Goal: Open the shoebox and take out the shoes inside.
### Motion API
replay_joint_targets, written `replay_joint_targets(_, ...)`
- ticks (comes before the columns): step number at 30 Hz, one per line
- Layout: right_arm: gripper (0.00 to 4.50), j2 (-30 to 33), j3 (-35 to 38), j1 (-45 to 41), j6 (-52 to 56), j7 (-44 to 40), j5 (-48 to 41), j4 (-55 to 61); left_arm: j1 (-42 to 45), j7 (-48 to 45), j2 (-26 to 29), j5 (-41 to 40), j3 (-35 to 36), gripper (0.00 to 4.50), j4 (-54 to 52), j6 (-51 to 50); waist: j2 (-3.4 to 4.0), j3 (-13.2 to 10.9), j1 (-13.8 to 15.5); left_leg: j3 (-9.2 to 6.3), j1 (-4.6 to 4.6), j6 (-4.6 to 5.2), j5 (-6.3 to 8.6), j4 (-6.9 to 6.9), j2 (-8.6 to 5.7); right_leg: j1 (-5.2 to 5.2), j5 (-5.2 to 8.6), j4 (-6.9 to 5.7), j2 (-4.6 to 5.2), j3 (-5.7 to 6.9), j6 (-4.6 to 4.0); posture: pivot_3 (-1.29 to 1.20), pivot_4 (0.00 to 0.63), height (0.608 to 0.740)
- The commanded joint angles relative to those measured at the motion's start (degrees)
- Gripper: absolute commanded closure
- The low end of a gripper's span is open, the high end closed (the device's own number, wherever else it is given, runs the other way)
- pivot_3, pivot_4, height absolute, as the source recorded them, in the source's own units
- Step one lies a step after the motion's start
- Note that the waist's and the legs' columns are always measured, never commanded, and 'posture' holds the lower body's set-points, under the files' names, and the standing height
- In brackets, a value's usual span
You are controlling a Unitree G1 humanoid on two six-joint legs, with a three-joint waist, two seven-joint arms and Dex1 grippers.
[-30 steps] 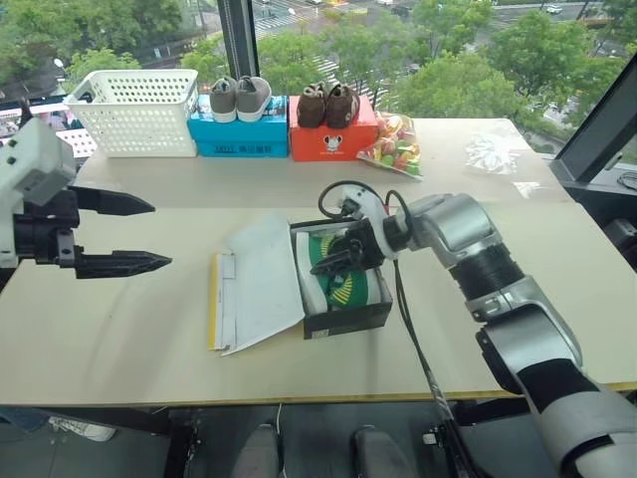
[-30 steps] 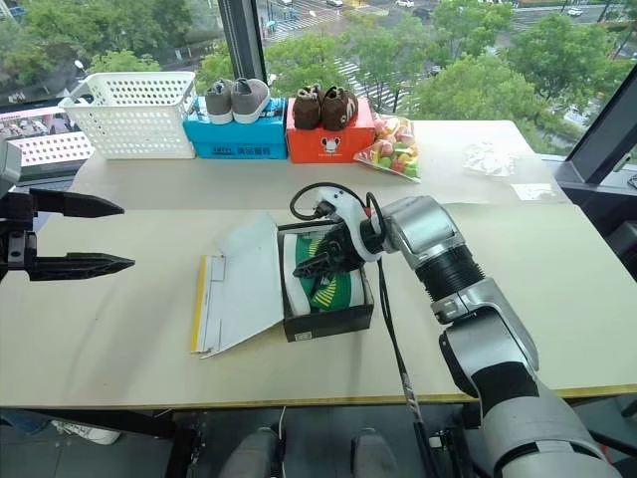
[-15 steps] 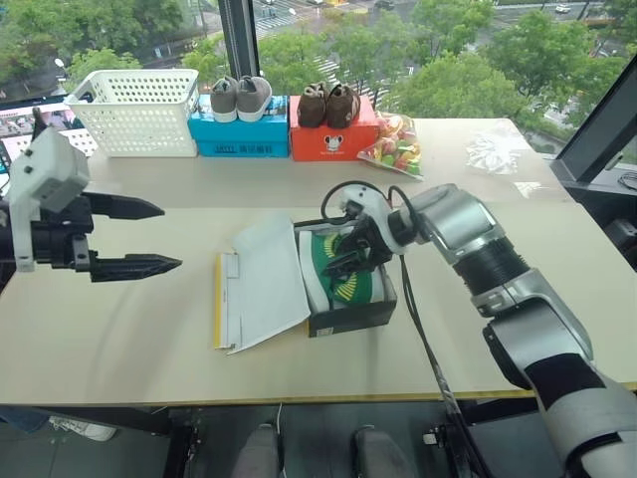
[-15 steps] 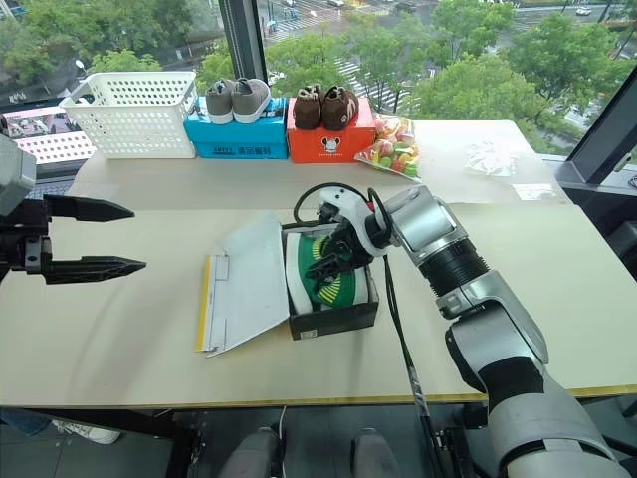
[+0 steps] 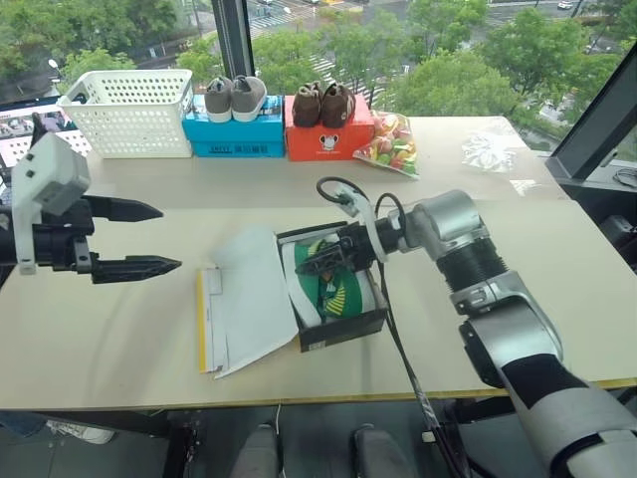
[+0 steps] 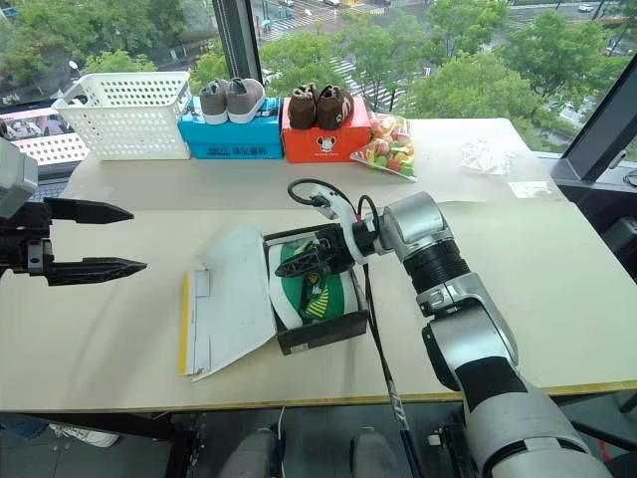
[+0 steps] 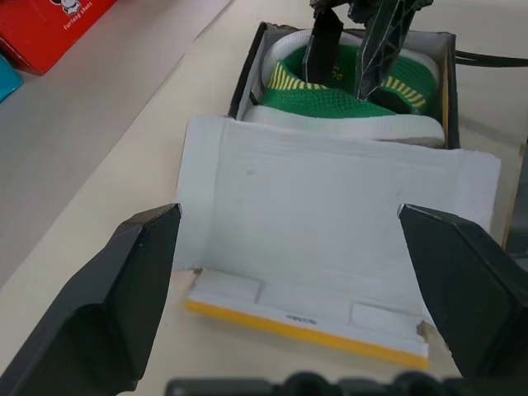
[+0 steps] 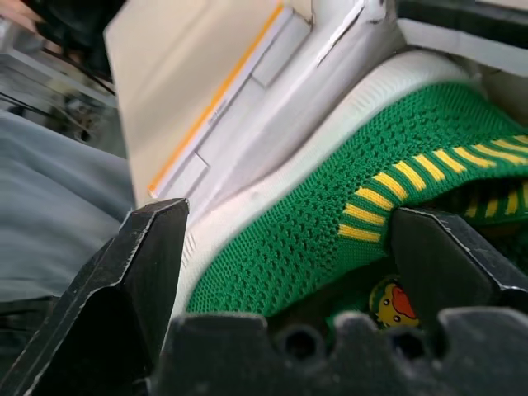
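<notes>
While the left end effector (image 5: 149,239) hovers spread, the right end effector (image 6: 299,264) straddles the shoes (image 6: 311,284), fingers apart.

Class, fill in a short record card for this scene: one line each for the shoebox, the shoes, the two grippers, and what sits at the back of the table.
shoebox: lid folded open flat toward the robot's left, white inside facing up
shoes: green, inside the box
right gripper: open, fingers reaching into the box astride a shoe
left gripper: open, held above the table, apart from the box
back of table: white basket, blue box with grey shoes, red box with brown shoes
</notes>
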State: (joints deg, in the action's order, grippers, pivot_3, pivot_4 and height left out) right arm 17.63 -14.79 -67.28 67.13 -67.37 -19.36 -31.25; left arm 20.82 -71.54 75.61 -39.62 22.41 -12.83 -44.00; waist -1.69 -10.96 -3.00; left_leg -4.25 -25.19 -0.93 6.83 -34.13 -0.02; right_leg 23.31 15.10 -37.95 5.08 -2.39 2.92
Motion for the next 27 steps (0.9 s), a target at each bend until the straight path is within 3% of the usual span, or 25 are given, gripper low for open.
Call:
replay_joint_targets(1, 1.14, -0.8, 3.7, -1.0, 1.9, 1.4, -2.9, 1.0, 2.2, -0.1, 1.2, 0.5, 0.3, 0.00, 0.4, 1.4, 0.00, 0.0, 0.0, 0.00, 0.00, 0.00, 0.00, 0.00, 0.00, 0.00, 0.00, -0.01, 0.00, 0.00, 0.00, 0.00, 0.150, 0.740)
replay_joint_targets(2, 1.67, -0.8, 4.2, -0.9, 2.1, 1.9, -3.0, 1.1, 2.5, -0.2, 1.2, 0.7, 0.0, 0.00, 0.6, 1.5, 0.00, 0.0, 0.0, 0.00, 0.00, 0.00, 0.00, 0.00, 0.00, 0.01, 0.00, -0.01, 0.00, 0.00, 0.00, 0.00, 0.150, 0.740)
replay_joint_targets(3, 1.80, -0.9, 4.6, -0.9, 2.2, 2.2, -3.1, 1.2, 2.7, -0.2, 1.2, 0.7, -0.2, 0.00, 0.7, 1.6, 0.00, 0.0, 0.0, 0.00, 0.00, 0.00, 0.00, 0.00, 0.00, 0.01, 0.00, -0.01, 0.00, 0.00, 0.00, 0.00, 0.150, 0.740)
replay_joint_targets(5, 2.65, -0.9, 5.1, -0.6, 2.5, 3.2, -3.5, 1.8, 3.4, -0.3, 1.2, 0.9, -0.9, 0.00, 1.1, 1.8, 0.00, 0.0, 0.0, 0.00, 0.00, 0.00, 0.00, 0.01, 0.00, 0.01, 0.00, -0.01, 0.00, 0.00, 0.00, 0.00, 0.150, 0.740)
replay_joint_targets(9, 3.89, -1.1, 6.0, -0.1, 2.7, 4.9, -4.3, 2.6, 4.4, -0.4, 1.1, 1.1, -1.9, 0.00, 1.5, 2.1, 0.00, 0.0, -0.1, 0.00, 0.00, 0.00, 0.00, 0.01, 0.00, 0.01, 0.00, 0.00, 0.00, -0.01, 0.00, 0.00, 0.150, 0.740)
replay_joint_targets(10, 4.43, -1.2, 6.3, 0.0, 2.8, 5.3, -4.4, 2.7, 4.7, -0.4, 1.1, 1.2, -2.1, 0.00, 1.5, 2.1, 0.00, 0.0, -0.1, 0.00, -0.01, 0.00, 0.00, 0.01, -0.01, 0.01, 0.00, 0.00, 0.00, 0.00, 0.00, 0.00, 0.150, 0.740)
replay_joint_targets(19, 4.43, -0.8, 8.2, 1.1, 5.0, 8.0, -7.0, 5.7, 5.7, -0.8, 0.8, 1.8, -3.4, 0.00, 2.2, 2.8, 0.00, 0.0, -0.6, 0.00, -0.01, 0.00, 0.00, 0.03, 0.00, 0.02, 0.00, -0.01, 0.00, -0.01, 0.00, 0.00, 0.150, 0.740)
replay_joint_targets(27, 4.43, -1.0, 18.8, -3.0, 11.7, 9.3, -14.2, 2.4, 6.7, -0.7, 0.6, 2.3, -4.7, 0.00, 2.8, 3.5, 0.00, 0.0, -0.7, 0.00, -0.02, 0.00, 0.00, 0.03, -0.01, 0.02, 0.00, -0.01, 0.00, -0.01, 0.00, 0.00, 0.150, 0.740)
